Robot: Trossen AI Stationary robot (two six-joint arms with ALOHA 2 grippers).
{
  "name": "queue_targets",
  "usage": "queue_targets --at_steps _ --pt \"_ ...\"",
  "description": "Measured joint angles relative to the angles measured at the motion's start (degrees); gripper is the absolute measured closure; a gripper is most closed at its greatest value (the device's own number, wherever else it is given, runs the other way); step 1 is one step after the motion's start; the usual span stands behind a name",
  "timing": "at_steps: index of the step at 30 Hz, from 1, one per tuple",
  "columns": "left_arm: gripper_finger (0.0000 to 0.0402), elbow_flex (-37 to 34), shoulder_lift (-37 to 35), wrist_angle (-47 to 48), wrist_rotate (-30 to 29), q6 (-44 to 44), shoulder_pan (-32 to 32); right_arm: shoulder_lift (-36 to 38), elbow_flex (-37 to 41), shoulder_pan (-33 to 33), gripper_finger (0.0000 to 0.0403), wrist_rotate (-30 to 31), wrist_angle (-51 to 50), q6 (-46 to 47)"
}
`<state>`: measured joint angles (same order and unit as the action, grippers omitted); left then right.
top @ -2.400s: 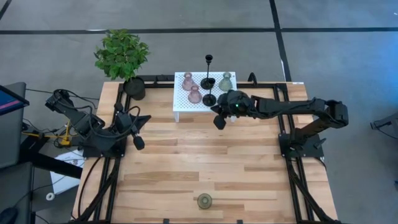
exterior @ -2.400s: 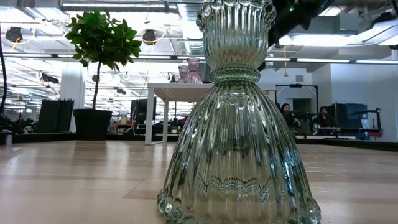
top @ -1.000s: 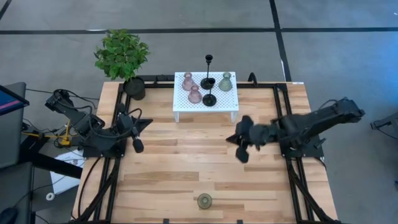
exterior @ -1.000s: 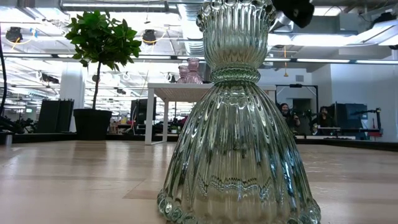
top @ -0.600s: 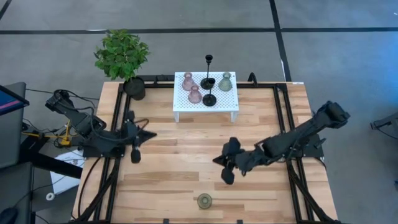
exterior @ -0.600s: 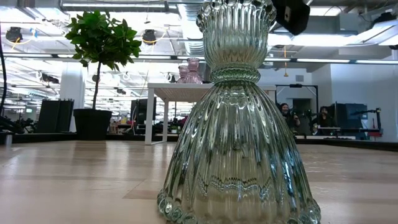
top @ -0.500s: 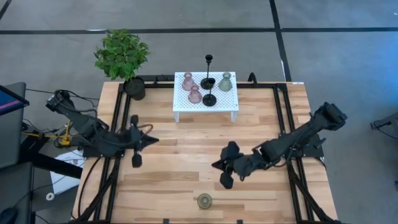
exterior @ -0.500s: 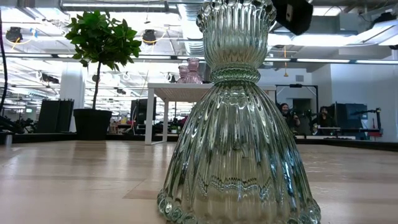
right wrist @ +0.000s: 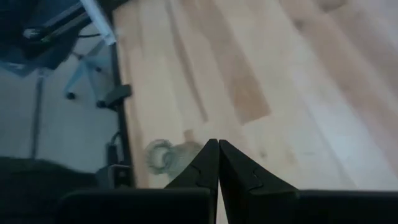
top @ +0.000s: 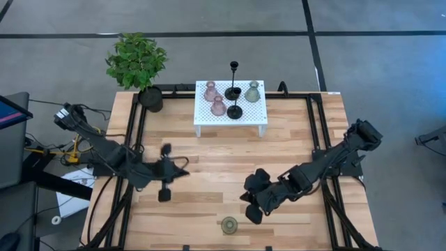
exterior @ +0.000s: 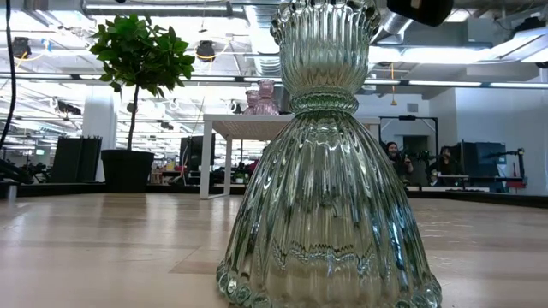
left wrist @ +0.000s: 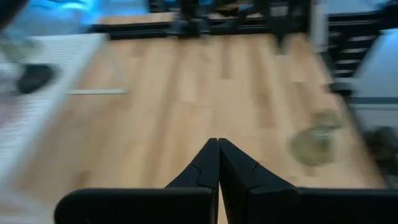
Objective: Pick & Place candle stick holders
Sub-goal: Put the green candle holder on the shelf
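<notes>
One olive-green glass holder [top: 229, 225] stands alone on its base near the table's front edge; it fills the low view [exterior: 325, 162]. Two pink holders [top: 210, 90], two black stemmed ones [top: 235, 110] and a second olive-green one [top: 253, 91] stand on a white perforated stand [top: 209, 118] at the back. My right gripper [top: 245, 197] is shut and empty, above the table just behind and right of the lone holder, which shows in its wrist view [right wrist: 165, 155]. My left gripper [top: 180, 172] is shut and empty over the table's left middle; its wrist view shows the lone holder [left wrist: 314, 146] farther off.
A potted plant [top: 137, 61] in a black pot stands at the table's far left corner. Black frame rails [top: 132, 139] run along the left and right sides. Bare wood lies between the stand and the lone holder.
My right gripper has swung from beside the white stand toward the table's near edge, down toward the lone olive-green holder. My left gripper has gone from the left rail toward the table's middle and a little nearer. No holder has moved.
</notes>
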<state>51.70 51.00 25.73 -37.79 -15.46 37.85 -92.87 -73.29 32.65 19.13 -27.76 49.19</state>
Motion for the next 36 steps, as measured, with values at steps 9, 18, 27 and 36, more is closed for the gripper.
queue_targets --at_steps 9,18,27,36 --pt "0.0400 -4.8 14.5 -22.3 19.3 1.8 -2.5 2.9 -0.4 -1.0 0.0403 11.0 -3.9 -2.6" --pt "0.0400 -9.6 29.0 -47.6 48.5 -3.2 -12.0 6.0 -0.4 -1.7 0.0403 15.5 -4.0 -5.5" --pt "0.0400 -9.7 45.2 -67.2 57.8 -9.0 -13.4 6.5 -0.4 -1.7 0.0403 17.4 -4.0 -6.1" --pt "0.0401 -5.6 50.8 -70.7 54.0 -11.0 -12.5 6.4 -0.4 -1.7 0.0403 19.9 -4.5 -5.8"
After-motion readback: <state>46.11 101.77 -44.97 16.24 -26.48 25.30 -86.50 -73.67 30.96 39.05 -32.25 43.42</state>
